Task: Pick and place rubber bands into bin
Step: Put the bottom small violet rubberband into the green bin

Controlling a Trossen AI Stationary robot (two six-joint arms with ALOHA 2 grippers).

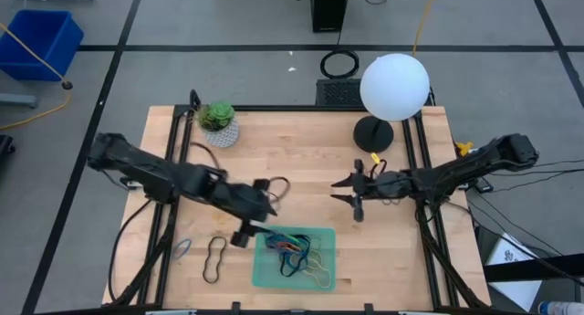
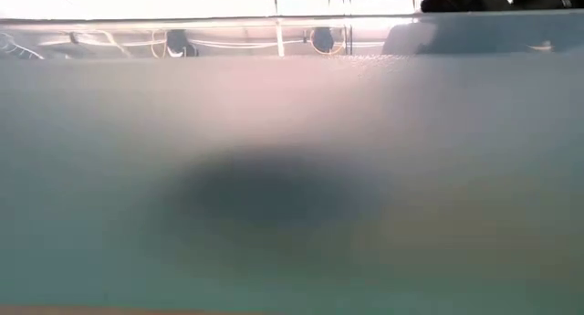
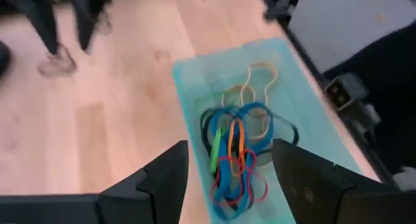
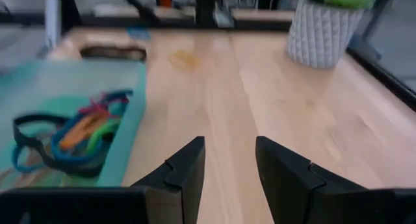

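The green bin (image 1: pixel 261 277) lies at the table's near edge and holds several rubber bands (image 1: pixel 297 251) in blue, black, orange, red and tan. It also shows in the left wrist view (image 3: pixel 195 74) and the right wrist view (image 4: pixel 58 81). A black rubber band (image 1: pixel 214 258) and a pale bluish one (image 1: pixel 182 251) lie flat on the table left of the bin. My left gripper (image 1: pixel 245 235) is open and empty, high above the bin's far left corner; the banded pile (image 3: pixel 237 152) shows between its fingers. My right gripper (image 1: pixel 347 193) is open and empty over bare wood, beyond the bin's far right corner.
A potted plant (image 1: pixel 219 123) stands at the far left of the table. A white globe lamp (image 1: pixel 394 85) on a black base stands at the far right. The bin's wall (image 2: pixel 292 187) fills the low view. Bare wood lies between the bin and the plant.
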